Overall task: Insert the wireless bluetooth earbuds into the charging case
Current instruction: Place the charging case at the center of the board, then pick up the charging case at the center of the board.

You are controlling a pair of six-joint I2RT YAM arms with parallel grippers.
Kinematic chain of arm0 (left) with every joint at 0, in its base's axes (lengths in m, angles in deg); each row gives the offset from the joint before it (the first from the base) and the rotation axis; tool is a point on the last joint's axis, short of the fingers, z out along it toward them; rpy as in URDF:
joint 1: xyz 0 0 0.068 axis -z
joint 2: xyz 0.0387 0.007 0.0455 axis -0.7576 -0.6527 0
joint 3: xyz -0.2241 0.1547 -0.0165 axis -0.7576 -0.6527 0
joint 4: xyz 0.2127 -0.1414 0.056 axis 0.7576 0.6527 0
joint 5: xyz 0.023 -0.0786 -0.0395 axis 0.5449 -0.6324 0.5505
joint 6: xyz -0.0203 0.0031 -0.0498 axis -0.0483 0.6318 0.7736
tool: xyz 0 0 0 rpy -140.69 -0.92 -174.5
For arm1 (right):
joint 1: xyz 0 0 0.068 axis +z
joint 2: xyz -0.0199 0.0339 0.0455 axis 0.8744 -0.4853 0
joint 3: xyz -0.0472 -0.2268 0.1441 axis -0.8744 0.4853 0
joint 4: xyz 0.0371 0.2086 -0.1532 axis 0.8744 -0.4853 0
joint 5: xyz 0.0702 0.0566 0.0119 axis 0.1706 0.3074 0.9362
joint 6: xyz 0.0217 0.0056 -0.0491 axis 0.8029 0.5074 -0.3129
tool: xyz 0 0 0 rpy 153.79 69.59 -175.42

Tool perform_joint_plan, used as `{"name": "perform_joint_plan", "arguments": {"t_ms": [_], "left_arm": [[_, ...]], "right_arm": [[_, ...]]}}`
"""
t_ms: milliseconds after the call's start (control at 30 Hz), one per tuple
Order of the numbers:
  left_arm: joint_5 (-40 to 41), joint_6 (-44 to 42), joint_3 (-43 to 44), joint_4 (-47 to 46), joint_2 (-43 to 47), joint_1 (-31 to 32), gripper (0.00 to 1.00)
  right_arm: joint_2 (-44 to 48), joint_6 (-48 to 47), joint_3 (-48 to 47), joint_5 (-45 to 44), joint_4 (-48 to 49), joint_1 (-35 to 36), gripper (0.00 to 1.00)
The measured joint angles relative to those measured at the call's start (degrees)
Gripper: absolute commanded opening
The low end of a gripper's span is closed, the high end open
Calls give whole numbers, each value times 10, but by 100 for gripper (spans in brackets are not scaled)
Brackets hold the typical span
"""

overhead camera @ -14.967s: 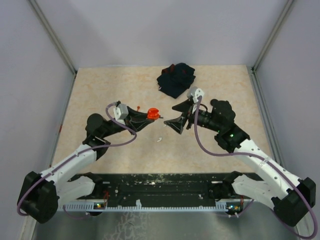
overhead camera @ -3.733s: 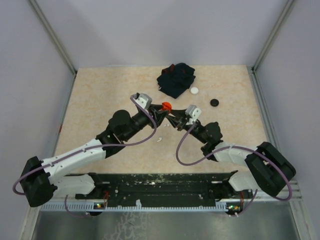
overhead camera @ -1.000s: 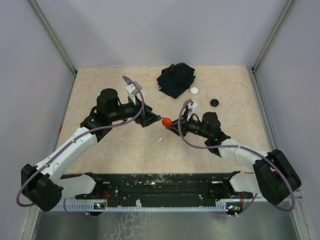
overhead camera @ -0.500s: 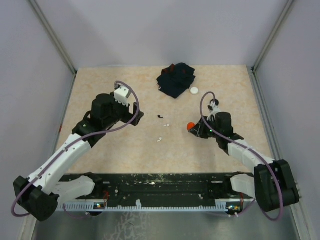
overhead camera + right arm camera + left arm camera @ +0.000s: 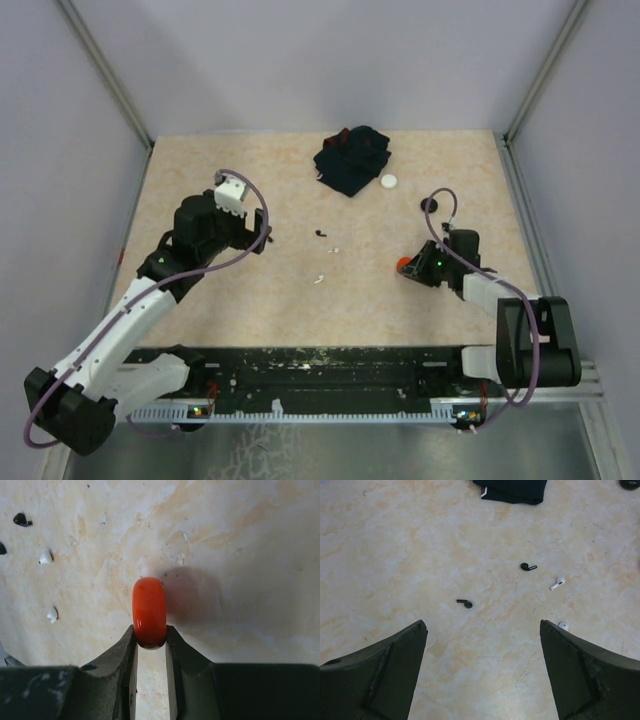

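An orange-red round charging case [image 5: 149, 611] stands on edge between the fingers of my right gripper [image 5: 150, 632], which is shut on it just above the table; in the top view the case [image 5: 402, 265] sits right of centre. Tiny earbuds lie loose mid-table: two black ones [image 5: 528, 567] [image 5: 465, 603] and two white ones [image 5: 557, 583] [image 5: 563, 625]. My left gripper [image 5: 482, 625] hangs wide open and empty over bare table, short of the earbuds. The left gripper [image 5: 262, 238] sits left of centre in the top view.
A dark navy cloth [image 5: 352, 158] lies bunched at the back centre. A white puck [image 5: 388, 181] rests beside it and a black puck [image 5: 429, 205] sits further right, just behind my right arm. Side walls bound the table.
The arms have drawn apart. My left arm pulled back to the left and its jaws opened wider. My right gripper carried the orange-red case right and nearer, uncovering the earbuds mid-table.
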Motion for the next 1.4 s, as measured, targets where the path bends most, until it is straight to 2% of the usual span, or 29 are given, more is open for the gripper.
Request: {"name": "perform_joint_plan", "arguments": {"t_ms": [200, 300, 400, 600, 833, 1000, 1233, 1400], "left_arm": [[-1, 2, -7, -2, 2, -13, 97], [-5, 3, -10, -3, 11, -15, 97], [-7, 3, -10, -6, 18, -16, 97], [-7, 4, -11, -9, 21, -20, 97], [-6, 5, -11, -9, 21, -25, 97], [-5, 5, -11, -9, 21, -32, 97], [-5, 5, -17, -10, 21, -46, 97], [-7, 5, -17, -10, 15, -51, 97]], "right_arm": [[-28, 10, -15, 10, 3, -12, 52], [-19, 9, -29, -2, -19, -13, 62], [9, 1, -37, -44, -64, -14, 67], [59, -37, -89, -133, -186, -14, 70], [43, -75, -167, -179, -179, -7, 70], [-39, -110, -224, -199, -121, 24, 70], [-219, -165, -349, -204, -12, 43, 70], [-341, -203, -436, -204, 30, 47, 70]]}}
